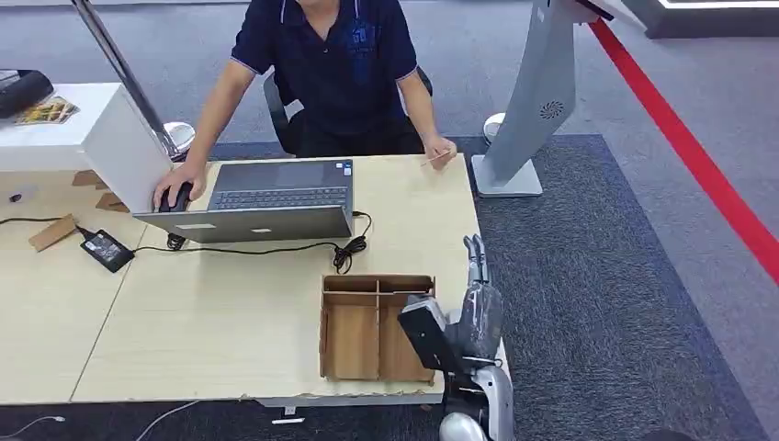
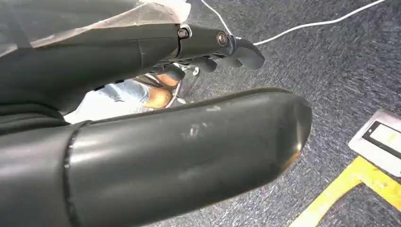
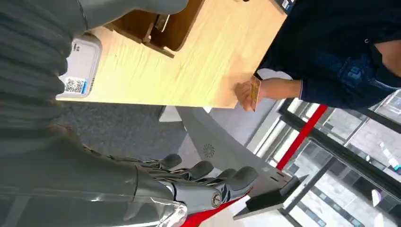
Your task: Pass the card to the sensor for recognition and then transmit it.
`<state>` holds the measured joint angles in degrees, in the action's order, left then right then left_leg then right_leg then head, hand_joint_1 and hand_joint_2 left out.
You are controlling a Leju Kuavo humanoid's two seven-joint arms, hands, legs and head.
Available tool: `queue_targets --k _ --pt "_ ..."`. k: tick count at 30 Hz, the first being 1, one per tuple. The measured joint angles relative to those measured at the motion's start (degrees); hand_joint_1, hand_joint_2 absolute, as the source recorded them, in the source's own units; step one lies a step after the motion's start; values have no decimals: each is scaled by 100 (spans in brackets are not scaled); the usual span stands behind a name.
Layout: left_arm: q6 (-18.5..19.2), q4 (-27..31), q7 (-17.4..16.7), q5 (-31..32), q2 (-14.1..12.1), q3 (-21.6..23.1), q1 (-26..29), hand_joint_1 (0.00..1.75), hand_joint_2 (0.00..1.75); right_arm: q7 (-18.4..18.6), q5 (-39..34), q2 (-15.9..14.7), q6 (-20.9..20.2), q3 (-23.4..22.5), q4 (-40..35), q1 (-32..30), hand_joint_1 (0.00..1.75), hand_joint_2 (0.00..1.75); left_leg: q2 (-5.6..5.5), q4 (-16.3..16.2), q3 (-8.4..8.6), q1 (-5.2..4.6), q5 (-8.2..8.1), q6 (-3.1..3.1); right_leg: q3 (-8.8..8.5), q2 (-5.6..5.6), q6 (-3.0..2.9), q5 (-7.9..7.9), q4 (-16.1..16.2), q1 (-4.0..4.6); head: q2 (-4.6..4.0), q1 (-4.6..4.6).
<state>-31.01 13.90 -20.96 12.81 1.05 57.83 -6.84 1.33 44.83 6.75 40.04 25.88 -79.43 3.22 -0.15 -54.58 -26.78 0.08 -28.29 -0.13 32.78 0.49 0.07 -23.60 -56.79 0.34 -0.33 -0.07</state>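
Note:
A person seated at the far side of the table pinches a thin tan card (image 1: 439, 156) on edge at the table's far right corner; the right wrist view has the same card (image 3: 255, 92) in that person's fingers. My right hand (image 1: 476, 289) is raised beside the table's right edge, well short of the card, fingers straight, apart and empty (image 3: 208, 177). A white sensor box (image 3: 78, 66) with a code label lies on the table edge near my right wrist. My left hand (image 2: 222, 45) hangs over the carpet, holding nothing, its fingers loosely extended.
A divided cardboard tray (image 1: 367, 331) stands at the table's near right. The person works an open laptop (image 1: 276, 197) with a mouse; its cable and power brick (image 1: 107, 249) trail left. A grey kiosk stand (image 1: 537, 101) rises beyond the table's right corner, beside a red floor line (image 1: 698, 165).

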Motion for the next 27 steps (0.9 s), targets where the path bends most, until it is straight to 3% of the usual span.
queue_targets --k 7,27 --pt "0 0 0 42 0 -2 0 0 0 175 441 -17 0 44 74 21 0 175 0 0 0 0 0 0 0 0 0 0 0 0 0 0" --pt "0 0 2 55 0 -2 -1 0 0 269 343 -17 0 236 638 184 0 175 0 0 -1 0 0 0 0 0 0 0 0 0 2 0"
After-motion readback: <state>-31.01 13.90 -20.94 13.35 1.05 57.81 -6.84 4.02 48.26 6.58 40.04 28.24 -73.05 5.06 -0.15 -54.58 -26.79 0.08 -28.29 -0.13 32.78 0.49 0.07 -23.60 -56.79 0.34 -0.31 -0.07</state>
